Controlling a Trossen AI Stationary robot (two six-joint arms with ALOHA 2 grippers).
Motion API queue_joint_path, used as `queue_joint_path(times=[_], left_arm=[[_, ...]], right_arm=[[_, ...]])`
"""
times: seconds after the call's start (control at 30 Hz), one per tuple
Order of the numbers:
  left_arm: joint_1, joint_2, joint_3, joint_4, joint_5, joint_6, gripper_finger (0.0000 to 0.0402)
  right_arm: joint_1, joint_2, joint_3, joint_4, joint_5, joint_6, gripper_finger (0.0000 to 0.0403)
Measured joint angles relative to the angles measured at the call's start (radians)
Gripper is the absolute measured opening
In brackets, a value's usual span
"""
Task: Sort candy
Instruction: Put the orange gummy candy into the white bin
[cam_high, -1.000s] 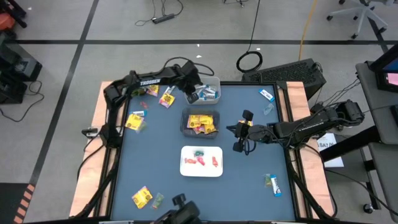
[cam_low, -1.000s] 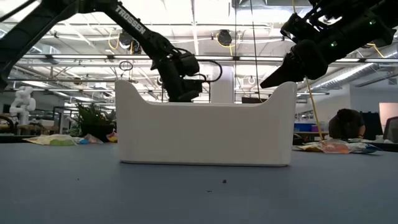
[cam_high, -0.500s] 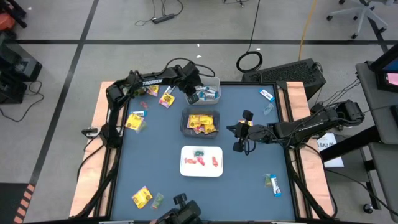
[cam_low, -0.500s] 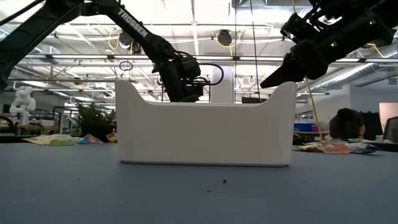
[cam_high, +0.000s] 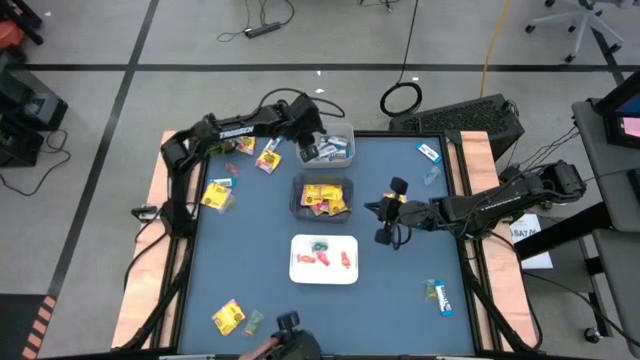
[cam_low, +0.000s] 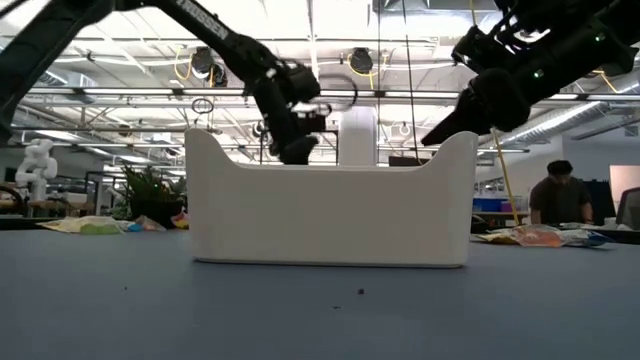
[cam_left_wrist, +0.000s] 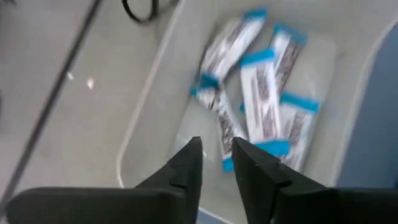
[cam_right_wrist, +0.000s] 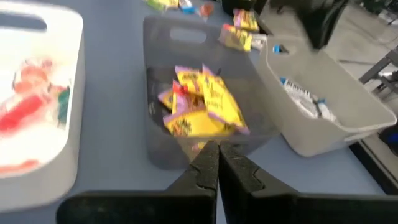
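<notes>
Blue table (cam_high: 400, 300), scattered candy (cam_high: 228, 317), grey floor (cam_high: 200, 30), seated person (cam_low: 560, 195)

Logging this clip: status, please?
Left gripper over the clear bin of blue-and-white bars, fingers slightly apart, empty. Right gripper shut, waiting mid-table. Loose candy remains on the table. Nothing in the way.

White "TROSSEN" lettering along the dark left arm (cam_high: 235, 128) above the table, seen from overhead, partial white letters on the same arm in the low view, print on the candy wrappers too blurred to read
</notes>
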Motion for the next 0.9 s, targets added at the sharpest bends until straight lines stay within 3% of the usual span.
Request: queue_joint_path(times=[0.27,0.57,0.7,0.9], left_arm=[[-0.062,-0.151,-0.21,0.246,0.009,-0.053,0.0008],[-0.185,-0.377,-0.574,0.62,-0.085,-0.111,0.0012],[-0.258,-0.473,-0.733,0.794,-0.109,-0.14,0.0013],[-0.35,-0.558,-0.893,0.956,-0.113,-0.177,0.0013]], right_arm=[[0.04,-0.083,0.0,-0.155,0.002,0.09,0.0],[0.108,-0.165,0.0,-0.597,-0.002,0.481,0.0],[0.119,-0.161,0.0,-0.714,-0.054,0.64,0.0002],[0.117,-0.112,0.0,-0.776,-0.093,0.662,0.0058]])
